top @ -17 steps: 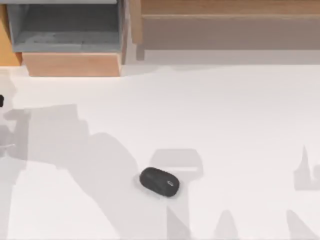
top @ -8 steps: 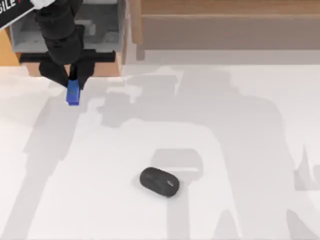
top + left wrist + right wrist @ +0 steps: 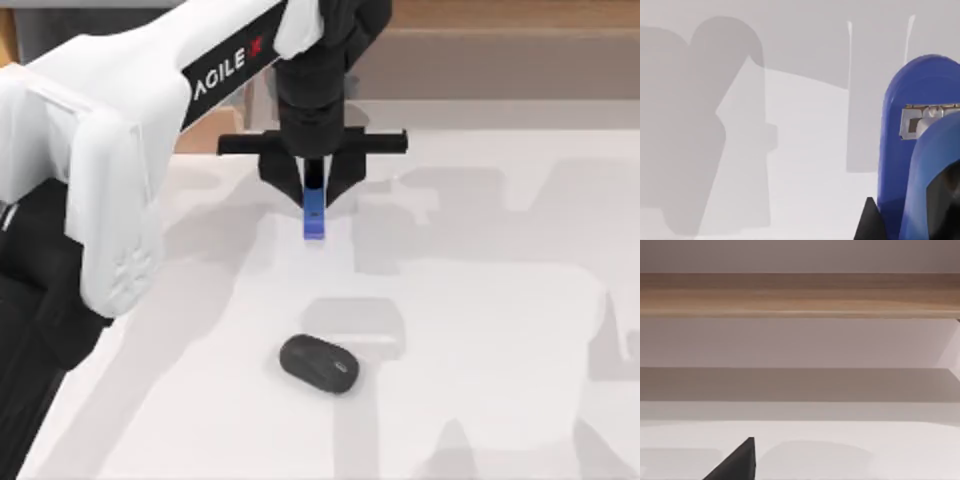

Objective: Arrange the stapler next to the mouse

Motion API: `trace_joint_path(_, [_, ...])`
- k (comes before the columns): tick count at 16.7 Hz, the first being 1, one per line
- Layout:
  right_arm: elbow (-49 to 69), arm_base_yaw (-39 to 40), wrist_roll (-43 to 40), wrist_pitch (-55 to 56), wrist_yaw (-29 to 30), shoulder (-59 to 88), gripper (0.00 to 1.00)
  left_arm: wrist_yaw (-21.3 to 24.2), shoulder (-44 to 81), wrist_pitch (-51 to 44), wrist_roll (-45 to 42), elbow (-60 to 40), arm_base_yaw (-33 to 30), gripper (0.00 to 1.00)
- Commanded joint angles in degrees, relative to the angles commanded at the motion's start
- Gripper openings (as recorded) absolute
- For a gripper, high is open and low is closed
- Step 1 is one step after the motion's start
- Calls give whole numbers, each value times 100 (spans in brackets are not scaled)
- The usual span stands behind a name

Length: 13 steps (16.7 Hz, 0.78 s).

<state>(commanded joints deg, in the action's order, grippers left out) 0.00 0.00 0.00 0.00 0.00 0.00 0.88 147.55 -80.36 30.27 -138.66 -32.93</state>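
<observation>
Holding the stapler point(image 3: 315, 216) by its upper, black end, my left hand point(image 3: 314, 190) is closed on it, one finger on each long side, above the rear middle of the worktop point(image 3: 480, 300). The blue body hangs below the fingers, clear of the surface as far as the top view shows. In the left wrist view the stapler point(image 3: 912, 150) sits close to the lens, with its metal staple channel showing.

Handling judgement: the stapler is a rigid, narrow bar, probably light, with smooth sides that could slip or pivot under a pinch near one end. A grip across the narrow width suits it; a hold nearer mid-length would resist swinging better.

The mouse point(image 3: 318, 363) rests on the worktop nearer the front edge, well apart from the stapler, almost directly in line with it. Its rounded shell would slide if nudged, so I judge the stapler should be set down beside it without contact.

My right hand point(image 3: 735, 462) is parked facing a wooden shelf point(image 3: 800, 295).
</observation>
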Motion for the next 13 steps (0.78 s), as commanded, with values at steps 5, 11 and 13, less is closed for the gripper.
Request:
trace_joint_path(5, [0, 0, 0, 0, 0, 0, 100, 5, 54, -15, 51, -54, -35, 0])
trace_joint_path(11, [0, 0, 0, 0, 0, 0, 100, 76, 39, -40, 55, -21, -54, 0])
trace_joint_path(13, [0, 0, 0, 0, 0, 0, 100, 142, 33, -64, 46, 18, -77, 0])
